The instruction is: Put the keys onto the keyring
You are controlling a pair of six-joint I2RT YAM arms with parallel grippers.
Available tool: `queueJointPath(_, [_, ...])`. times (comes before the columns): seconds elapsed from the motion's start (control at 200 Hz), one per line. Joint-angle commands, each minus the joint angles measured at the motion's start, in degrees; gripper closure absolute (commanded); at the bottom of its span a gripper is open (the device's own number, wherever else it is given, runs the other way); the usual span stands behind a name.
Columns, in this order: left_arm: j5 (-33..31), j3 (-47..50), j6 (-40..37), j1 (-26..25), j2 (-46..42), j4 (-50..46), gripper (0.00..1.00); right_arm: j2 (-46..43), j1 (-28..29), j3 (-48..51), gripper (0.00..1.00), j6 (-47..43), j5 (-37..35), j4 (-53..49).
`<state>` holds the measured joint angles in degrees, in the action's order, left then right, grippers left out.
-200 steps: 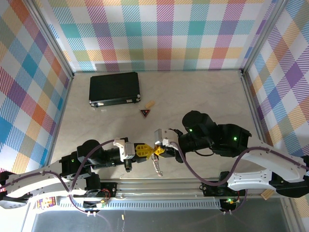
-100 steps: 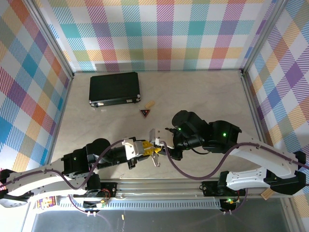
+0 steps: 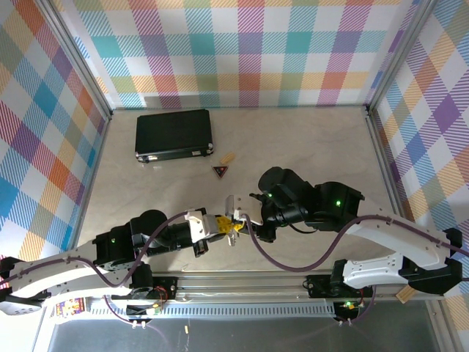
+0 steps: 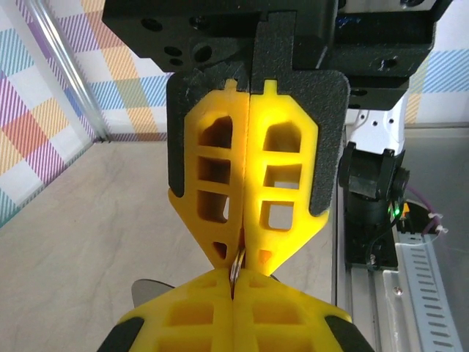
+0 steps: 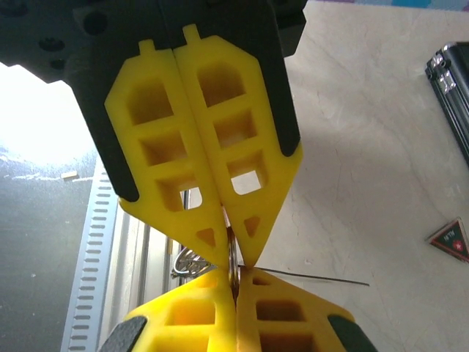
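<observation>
Drifted slightly leftward, with left gripper [image 3: 218,224] and right gripper [image 3: 236,220] clamped tip-to-tip on keyring [image 5: 233,258], keys [image 5: 185,261] dangling shorter; probably mid-threading.

Keyring [image 4: 236,266] between left tool [image 4: 242,248], right tool [image 5: 231,251]

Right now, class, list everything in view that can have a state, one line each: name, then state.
left hand, shut on the keyring
right hand, shut on the keyring
keyring, pinched edge-on between both hands' tips
keys, hanging beside the fingertips, mostly hidden; threaded on or not, cannot tell
black case, closed, lying flat
</observation>
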<state>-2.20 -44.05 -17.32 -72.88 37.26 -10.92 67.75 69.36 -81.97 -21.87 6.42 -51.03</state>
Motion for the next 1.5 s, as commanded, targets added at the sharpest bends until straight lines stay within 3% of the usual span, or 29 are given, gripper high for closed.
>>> queueJointPath(0.0, [3.05,-0.02,1.47,0.16,-1.57,6.90,1.00,-2.85,0.25,0.31,0.91,1.33,3.89,3.41])
queueJointPath(0.125, [6.06,0.19,2.54,0.18,-1.33,9.09,1.00,-6.02,0.09,4.56,0.79,2.56,7.37,9.19])
queueJointPath(0.44, [10.20,3.73,5.93,0.19,-1.86,18.39,1.00,-8.23,-0.32,6.95,0.72,4.54,10.05,12.33])
queueJointPath(0.9, [13.36,5.73,8.52,0.14,-3.07,24.43,1.00,-11.26,-0.98,8.84,0.90,5.39,10.81,15.14])
queueJointPath(1.04, [12.70,5.64,8.45,0.17,-2.73,23.95,1.00,-11.66,-1.07,9.23,1.00,4.95,10.57,15.21])
queueJointPath(1.265, [4.76,2.23,5.01,0.14,-1.48,13.57,1.00,-10.60,-1.08,7.27,1.00,3.19,7.23,11.78])
queueJointPath(1.375, [1.95,-0.16,3.03,0.16,0.05,8.44,0.90,-8.55,-1.06,5.29,1.00,1.81,4.67,8.07])
queueJointPath(1.495, [0.05,-1.94,1.64,0.16,1.88,5.42,0.86,-6.21,-1.02,3.37,1.00,0.91,2.38,4.94])
